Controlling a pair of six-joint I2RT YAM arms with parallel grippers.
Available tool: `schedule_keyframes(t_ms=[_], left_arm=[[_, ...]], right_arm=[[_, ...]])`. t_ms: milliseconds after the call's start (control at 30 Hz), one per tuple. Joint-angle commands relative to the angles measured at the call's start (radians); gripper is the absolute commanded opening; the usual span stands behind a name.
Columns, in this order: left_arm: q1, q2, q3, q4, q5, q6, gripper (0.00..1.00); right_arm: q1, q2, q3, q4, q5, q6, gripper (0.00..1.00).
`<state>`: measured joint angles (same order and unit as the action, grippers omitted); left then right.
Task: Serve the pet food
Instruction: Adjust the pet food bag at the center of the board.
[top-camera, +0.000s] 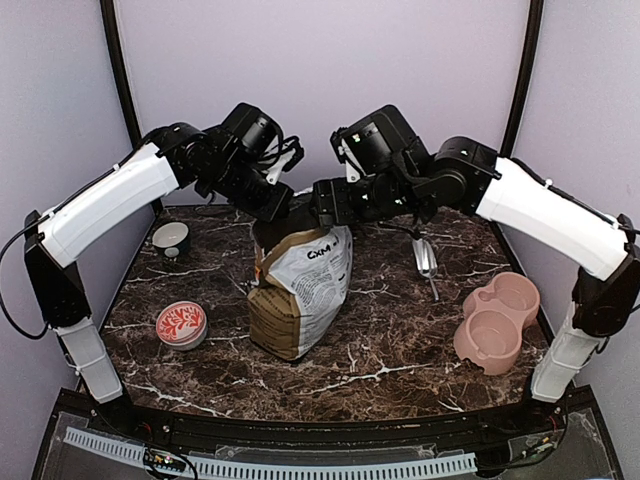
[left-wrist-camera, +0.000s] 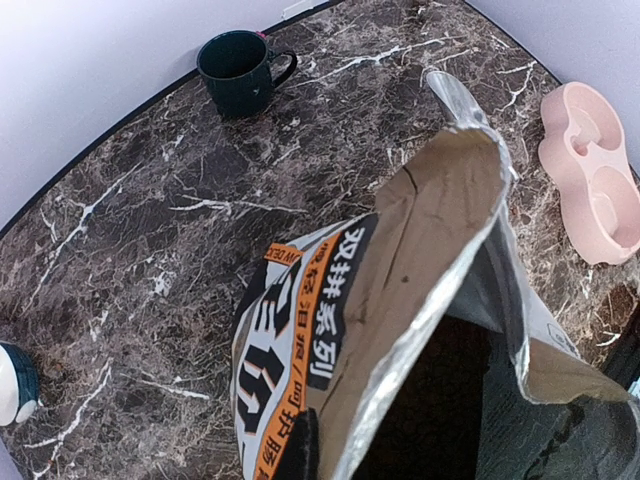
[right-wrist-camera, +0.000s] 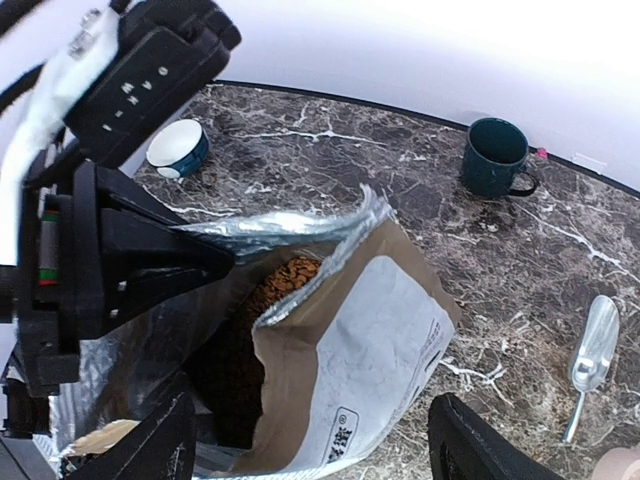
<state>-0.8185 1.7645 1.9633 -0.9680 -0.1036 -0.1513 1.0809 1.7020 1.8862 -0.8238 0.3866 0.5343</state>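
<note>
The food bag (top-camera: 300, 290) is standing mid-table (top-camera: 400, 350), with kibble (right-wrist-camera: 290, 275) lying inside it. Around the bag, a small bowl (top-camera: 171, 238) is sitting at ten o'clock, a round tin (top-camera: 181, 324) at eight, a scoop (top-camera: 426, 258) at two, a double bowl (top-camera: 497, 322) at four, and a mug (right-wrist-camera: 497, 157) is standing behind at about one.

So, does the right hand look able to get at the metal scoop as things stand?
Probably yes. The right hand is open over the bag, and the scoop lies on bare table on that arm's side, nothing between. The left hand, shut on the bag's rim, is clear of that path.
</note>
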Motion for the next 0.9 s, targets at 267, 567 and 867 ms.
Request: schedule_keyframes(t_ms=[267, 567, 867], left_arm=[[-0.048, -0.153, 0.036, -0.046, 0.007, -0.172, 0.0], [-0.051, -0.148, 0.021, -0.026, 0.012, -0.16, 0.0], [-0.052, -0.16, -0.005, -0.017, 0.004, -0.164, 0.0]], right_arm=[[0.008, 0.107, 0.191, -0.049, -0.119, -0.068, 0.77], [0.002, 0.217, 0.315, -0.259, 0.017, -0.126, 0.73], [-0.024, 0.244, 0.319, -0.292, 0.09, -0.142, 0.56]])
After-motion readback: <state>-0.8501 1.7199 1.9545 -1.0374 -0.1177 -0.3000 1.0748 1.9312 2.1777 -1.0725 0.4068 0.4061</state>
